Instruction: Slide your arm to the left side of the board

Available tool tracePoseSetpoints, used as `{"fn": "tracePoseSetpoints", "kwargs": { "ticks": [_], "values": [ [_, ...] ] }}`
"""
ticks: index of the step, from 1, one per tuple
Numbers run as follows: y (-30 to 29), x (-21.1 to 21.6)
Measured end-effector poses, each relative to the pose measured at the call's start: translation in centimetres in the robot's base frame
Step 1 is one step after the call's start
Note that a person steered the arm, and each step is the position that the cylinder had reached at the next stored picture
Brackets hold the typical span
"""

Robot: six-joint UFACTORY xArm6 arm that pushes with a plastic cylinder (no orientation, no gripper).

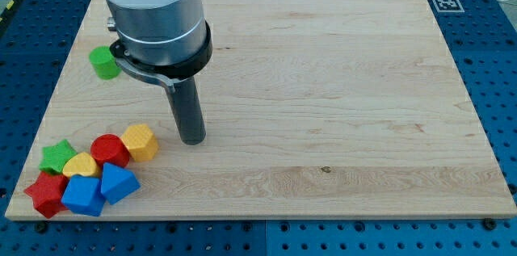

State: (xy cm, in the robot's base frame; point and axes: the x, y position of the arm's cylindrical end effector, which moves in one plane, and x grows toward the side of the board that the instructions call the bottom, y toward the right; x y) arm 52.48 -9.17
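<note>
My tip (192, 140) rests on the wooden board (323, 86), left of the board's middle. It stands just right of a yellow hexagonal block (140, 141), with a small gap between them. Left of that lies a red cylinder (109, 150). Below them a cluster sits at the view's bottom left: a yellow heart block (81, 165), a green star block (57, 157), a red star block (45, 193), a blue cube-like block (82, 195) and a blue triangular block (119, 182). A green cylinder (102, 61) stands alone near the left edge, beside the arm's grey body (153, 14).
A black-and-white marker tag (445, 2) is at the board's top right corner. The board lies on a blue perforated table (493, 70). The arm's wide body hides part of the board's top left.
</note>
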Motion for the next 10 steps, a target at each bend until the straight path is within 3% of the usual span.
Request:
{"fn": "tracePoseSetpoints", "kwargs": {
  "ticks": [3, 10],
  "values": [
    [-0.3, -4.9],
    [-16.1, -4.4]
  ]
}}
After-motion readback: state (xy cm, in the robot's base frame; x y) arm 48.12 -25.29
